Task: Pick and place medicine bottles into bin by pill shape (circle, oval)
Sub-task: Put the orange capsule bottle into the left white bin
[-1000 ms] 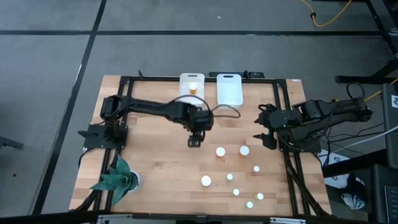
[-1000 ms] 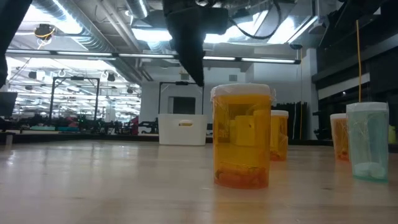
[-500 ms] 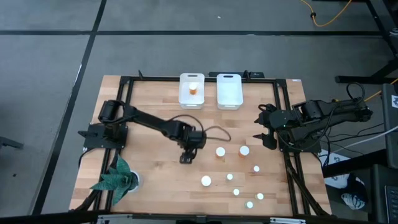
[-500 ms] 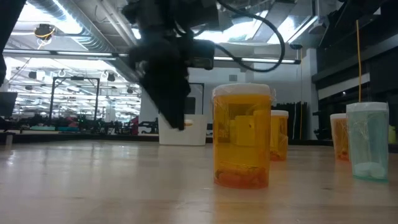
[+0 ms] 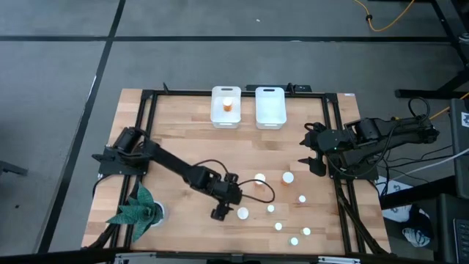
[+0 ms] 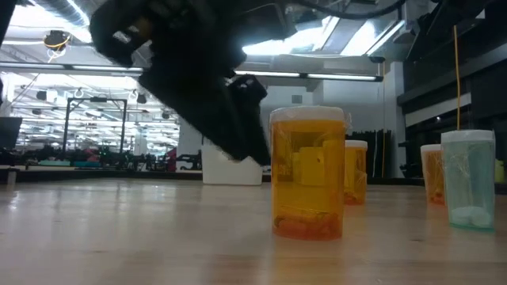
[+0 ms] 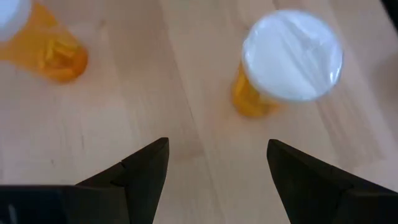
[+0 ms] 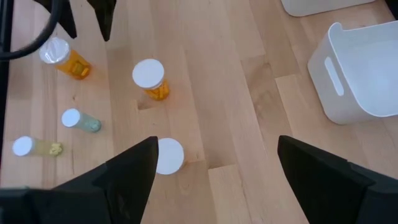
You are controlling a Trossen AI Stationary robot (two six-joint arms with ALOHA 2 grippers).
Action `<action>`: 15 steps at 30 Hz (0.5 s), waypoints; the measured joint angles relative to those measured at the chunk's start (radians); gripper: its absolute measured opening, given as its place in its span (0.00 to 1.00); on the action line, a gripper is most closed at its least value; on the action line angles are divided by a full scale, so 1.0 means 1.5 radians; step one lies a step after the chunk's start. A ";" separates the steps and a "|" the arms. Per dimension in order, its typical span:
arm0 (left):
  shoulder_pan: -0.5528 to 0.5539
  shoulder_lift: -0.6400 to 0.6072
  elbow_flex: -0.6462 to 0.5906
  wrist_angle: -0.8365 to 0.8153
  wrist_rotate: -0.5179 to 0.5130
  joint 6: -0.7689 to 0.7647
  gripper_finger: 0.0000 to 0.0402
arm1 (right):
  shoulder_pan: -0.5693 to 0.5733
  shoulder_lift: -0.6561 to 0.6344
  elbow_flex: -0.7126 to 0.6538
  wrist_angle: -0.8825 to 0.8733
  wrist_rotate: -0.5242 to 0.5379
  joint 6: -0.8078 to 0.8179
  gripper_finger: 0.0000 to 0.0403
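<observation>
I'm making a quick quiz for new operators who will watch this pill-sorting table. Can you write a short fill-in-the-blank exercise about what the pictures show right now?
1. The left white plastic bin holds ____ orange medicine bottle.
2. The right white plastic bin holds ____ bottles.
3. The left gripper, fingers ____, hovers beside a white-capped orange bottle.
4. The right gripper waits with open fingers at the table's ____ edge.

Missing words: one; no; open; right

Pale wood-plank table (image 5: 183,139); translucent orange plastic bottle (image 6: 308,174), glossy white cap (image 7: 292,55); white plastic bins (image 5: 270,106).
</observation>
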 joint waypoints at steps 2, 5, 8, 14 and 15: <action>-0.003 0.015 0.002 0.037 0.002 -0.013 0.66 | 0.000 0.000 0.000 0.000 0.000 0.000 0.82; -0.008 0.025 0.001 0.034 0.009 -0.032 0.66 | 0.000 0.000 0.000 0.000 -0.001 0.004 0.82; -0.014 0.026 0.002 0.041 0.009 -0.033 0.66 | 0.000 0.000 0.000 -0.001 -0.002 0.016 0.82; -0.020 0.025 0.015 0.051 0.025 -0.033 0.66 | 0.000 0.000 0.000 -0.001 -0.001 0.017 0.82; -0.020 0.025 0.017 0.052 0.032 -0.033 0.66 | 0.000 0.000 0.000 -0.001 -0.001 0.017 0.82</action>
